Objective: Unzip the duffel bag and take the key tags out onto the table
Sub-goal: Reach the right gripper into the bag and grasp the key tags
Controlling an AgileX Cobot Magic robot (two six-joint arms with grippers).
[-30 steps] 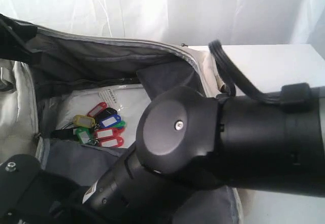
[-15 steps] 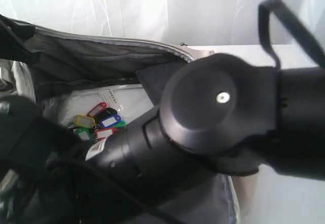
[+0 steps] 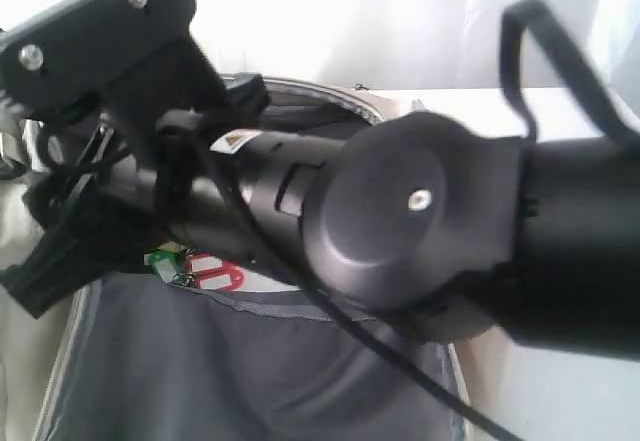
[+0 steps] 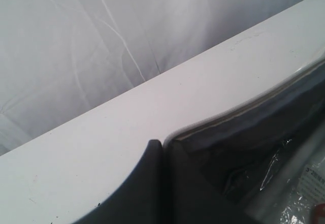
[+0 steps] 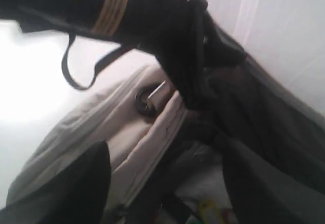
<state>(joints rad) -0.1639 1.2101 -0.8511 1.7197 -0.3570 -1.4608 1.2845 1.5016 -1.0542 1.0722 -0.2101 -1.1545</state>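
- Broadly, the table [image 4: 127, 127] is the biggest thing. It is one wide white top, bare on its far side up to the curtain [image 4: 101, 41], so we judge there is room to set things down beside the bag.
- One duffel bag [image 3: 200, 371] lies on it, already unzipped, with its mouth gaping and the grey lining showing. It is soft cloth, and we expect it to sag over the opening unless it is held back.
- We count two grippers.
  - The left gripper [image 4: 161, 155] has its fingers pressed together right at the bag's far rim. We cannot tell whether fabric lies between them.
  - The right gripper [image 5: 162, 148] hangs over the bag's left end, fingers spread wide with nothing held.
- One bunch of key tags [image 3: 200, 269] lies inside the bag, left of centre.
  - We can count a green tag, two red ones and part of a yellow one; the right arm [image 3: 410, 201] hides the rest.
  - They look light, hard and slippery, so we would pinch one tag flat across its body and expect the others to dangle.
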